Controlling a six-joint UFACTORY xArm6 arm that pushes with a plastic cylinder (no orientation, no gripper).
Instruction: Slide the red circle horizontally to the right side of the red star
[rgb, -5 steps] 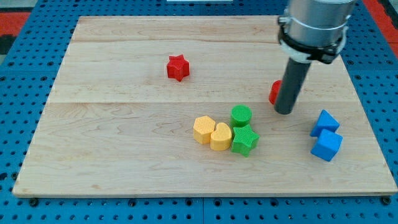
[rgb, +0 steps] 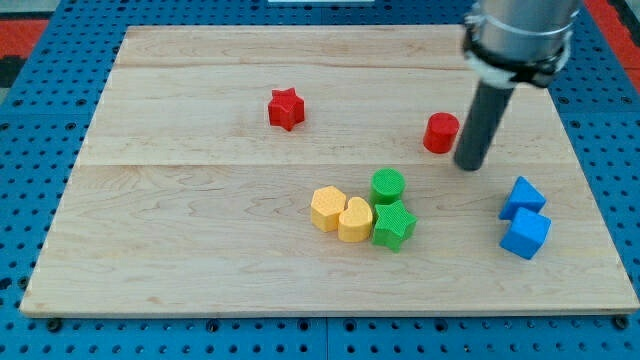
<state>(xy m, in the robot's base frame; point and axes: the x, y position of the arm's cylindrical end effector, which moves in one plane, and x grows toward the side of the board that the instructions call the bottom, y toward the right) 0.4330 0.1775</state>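
Note:
The red circle (rgb: 439, 132) stands on the wooden board (rgb: 200, 230), right of centre. The red star (rgb: 286, 108) lies well to its left and a little higher in the view. My tip (rgb: 468, 165) is just to the right of the red circle and slightly below it, close beside it with a small gap showing.
A green circle (rgb: 388, 185), a green star (rgb: 393, 224), a yellow hexagon (rgb: 326, 208) and a yellow heart (rgb: 354, 219) cluster below the centre. Two blue blocks (rgb: 523, 197) (rgb: 525, 235) sit near the board's right edge.
My tip has moved right and slightly up. The red circle, partly hidden behind the rod before, now shows fully and sits a little higher.

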